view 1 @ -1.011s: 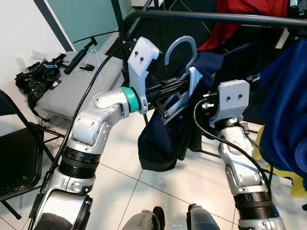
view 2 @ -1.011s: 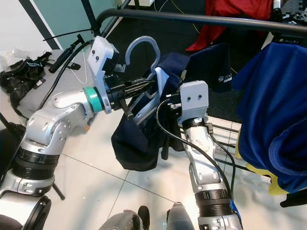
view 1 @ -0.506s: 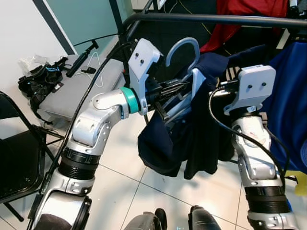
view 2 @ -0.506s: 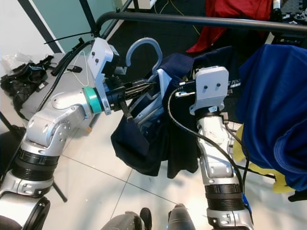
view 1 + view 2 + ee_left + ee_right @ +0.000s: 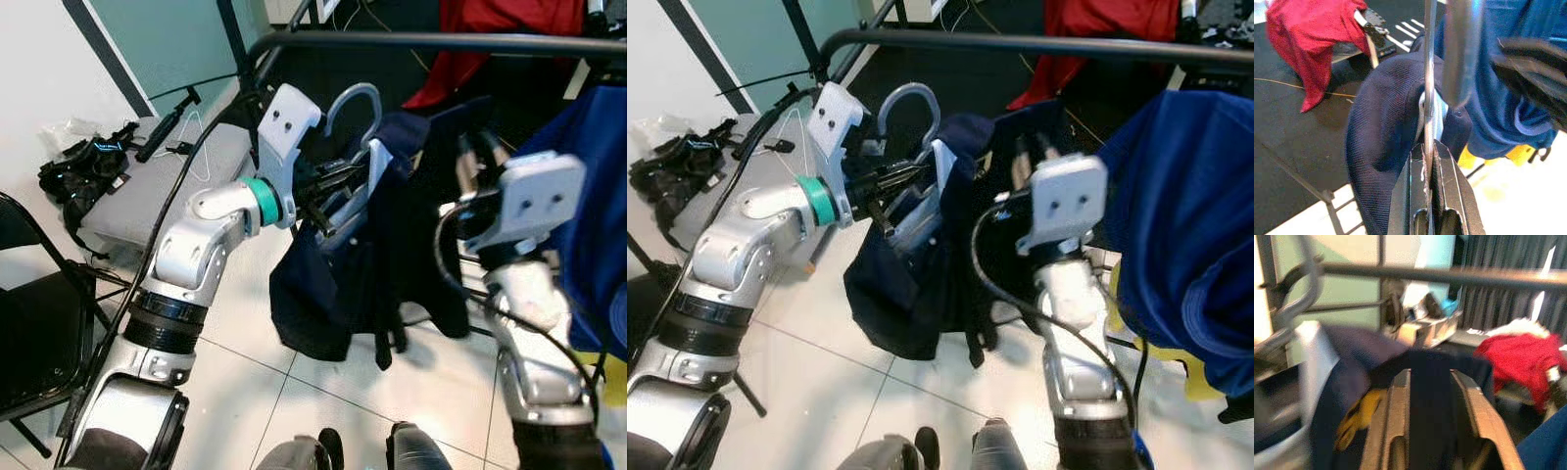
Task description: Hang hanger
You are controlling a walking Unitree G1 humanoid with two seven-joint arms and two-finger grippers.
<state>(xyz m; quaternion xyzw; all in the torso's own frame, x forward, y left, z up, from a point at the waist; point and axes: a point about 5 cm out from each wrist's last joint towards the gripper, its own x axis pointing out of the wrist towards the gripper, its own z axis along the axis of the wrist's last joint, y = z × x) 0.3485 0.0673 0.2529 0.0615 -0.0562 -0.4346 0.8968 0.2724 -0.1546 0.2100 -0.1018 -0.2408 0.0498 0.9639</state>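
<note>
**Hanger held just under the rail**

Your left tool (image 5: 1429, 161) pinches the hanger (image 5: 355, 147) edge-on, hook up below the rail (image 5: 441, 41), garment (image 5: 333, 284) hanging down. Your right tool (image 5: 1432, 401) is open and empty near the garment's dark cloth.
</note>
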